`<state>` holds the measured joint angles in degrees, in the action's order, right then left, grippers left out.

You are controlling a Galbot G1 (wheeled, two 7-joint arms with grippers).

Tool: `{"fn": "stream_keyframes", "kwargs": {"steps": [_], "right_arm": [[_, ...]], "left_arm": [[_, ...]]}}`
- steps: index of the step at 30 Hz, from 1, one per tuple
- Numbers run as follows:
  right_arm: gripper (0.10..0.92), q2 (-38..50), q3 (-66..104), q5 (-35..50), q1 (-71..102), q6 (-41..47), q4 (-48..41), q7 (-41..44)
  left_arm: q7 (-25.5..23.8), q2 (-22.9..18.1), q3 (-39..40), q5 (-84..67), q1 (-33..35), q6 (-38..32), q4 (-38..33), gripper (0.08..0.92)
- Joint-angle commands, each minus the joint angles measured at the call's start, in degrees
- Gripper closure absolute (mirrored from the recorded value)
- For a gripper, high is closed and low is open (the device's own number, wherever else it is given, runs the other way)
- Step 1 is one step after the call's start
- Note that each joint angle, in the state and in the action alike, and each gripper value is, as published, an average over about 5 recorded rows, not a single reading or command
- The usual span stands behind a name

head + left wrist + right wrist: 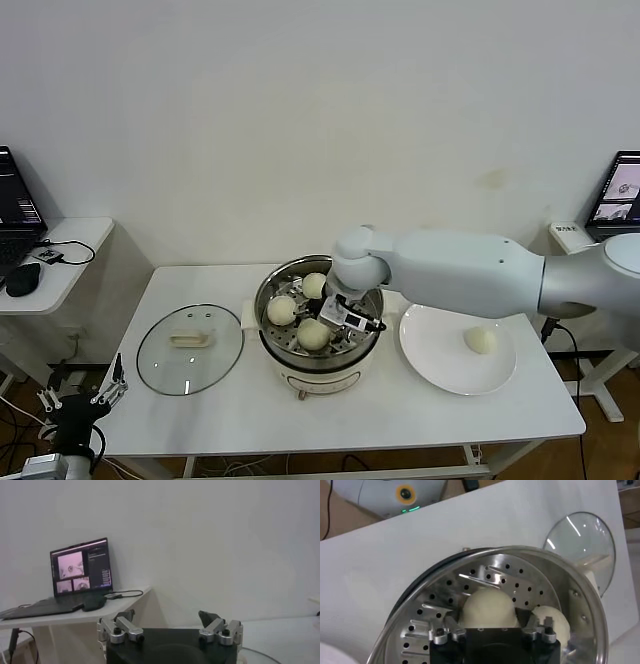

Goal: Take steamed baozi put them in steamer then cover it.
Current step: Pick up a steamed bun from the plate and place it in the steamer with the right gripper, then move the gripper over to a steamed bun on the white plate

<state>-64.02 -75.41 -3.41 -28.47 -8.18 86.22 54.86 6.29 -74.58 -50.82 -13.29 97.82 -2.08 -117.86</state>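
While my right gripper (350, 318) hangs inside the steamer (271, 290), its fingers stand apart around a baozi (488, 609) resting on the tray, one of three there. A fourth baozi (481, 340) waits on the plate (432, 352); the cover (190, 348) lies on the table (400, 420). I judge a straight lift best, clearing the rim. Left gripper (170, 631) is parked above table height, fingers apart.

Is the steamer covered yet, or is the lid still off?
Still off. The cover lies flat on the table beside the steamer, whose open top shows three baozi inside.
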Motion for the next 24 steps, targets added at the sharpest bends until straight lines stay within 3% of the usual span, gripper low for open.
{"fn": "stream_keyframes", "kwargs": {"steps": [1, 5, 16, 24], "right_arm": [[0.205, 4.55, 1.18, 1.49, -2.34, 0.64, 2.67, 0.47], [0.203, 8.81, 3.90, 4.23, -4.59, 4.47, 3.48, 1.81], [0.203, 27.48, 5.56, 12.92, -7.69, 26.57, 9.60, 5.60], [0.203, 39.27, 12.07, 7.40, 2.37, 25.70, 8.59, 6.07]], "left_arm": [[0.00, 0.18, -0.16, 0.00, 0.12, -0.02, -0.15, 0.177], [0.02, 0.65, -0.58, -0.03, 0.33, -0.01, -0.19, 0.177], [-0.15, 2.19, -0.63, -0.04, 0.01, 0.19, 0.24, 0.177], [-0.34, 3.34, -0.02, 0.04, -0.72, 0.23, 0.59, 0.177]]}}
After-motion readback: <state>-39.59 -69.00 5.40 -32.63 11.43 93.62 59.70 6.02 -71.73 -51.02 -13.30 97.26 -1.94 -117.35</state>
